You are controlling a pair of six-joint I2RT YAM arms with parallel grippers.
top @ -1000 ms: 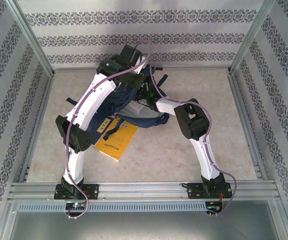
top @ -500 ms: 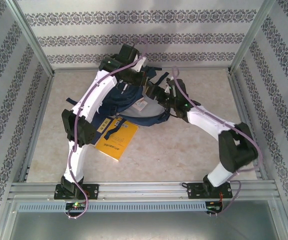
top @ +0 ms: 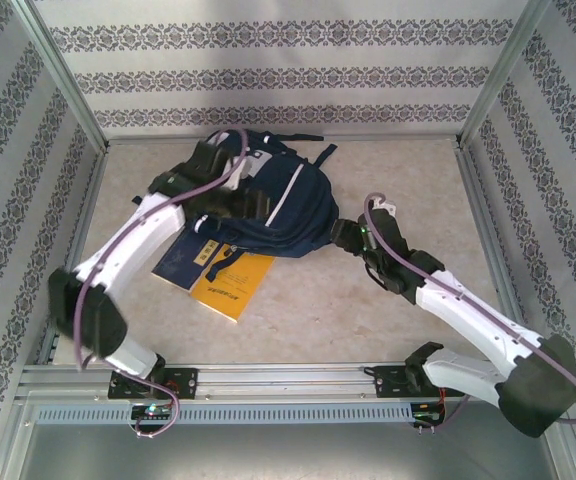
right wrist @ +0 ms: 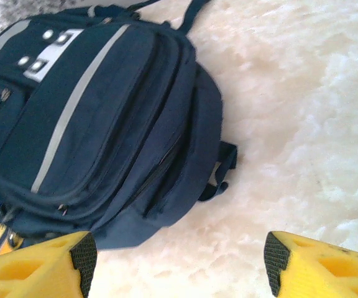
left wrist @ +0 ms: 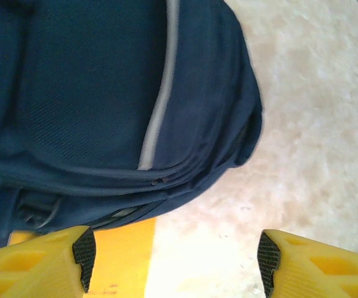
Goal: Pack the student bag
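Marbled beige table (top: 308, 320), walled on three sides. The student bag (top: 273, 205), navy with a pale reflective stripe (right wrist: 73, 108), lies flat towards the far middle of the table and is by far the biggest thing there. A yellow book (top: 233, 282) lies at its near edge with one end under the fabric. A dark blue book (top: 178, 262) lies just beside the yellow one and touches it. The left gripper (left wrist: 176, 254) is above the bag's near middle part, its yellow fingers (left wrist: 36, 267) spread wide with nothing between them. In the left wrist view the bag's zippered side sits just ahead of the fingertips. The yellow book's corner is just inside the left-hand finger, and bare table runs across to the other. The right gripper (right wrist: 179, 257) is near the bag's right side, apart from it. Its fingers (right wrist: 328, 267) are likewise wide apart and empty, over bare table. In the right wrist view the bag lies ahead and towards the left-hand finger. A small strap loop (right wrist: 219, 174) sticks out of the bag, ahead of the gap between the fingers.
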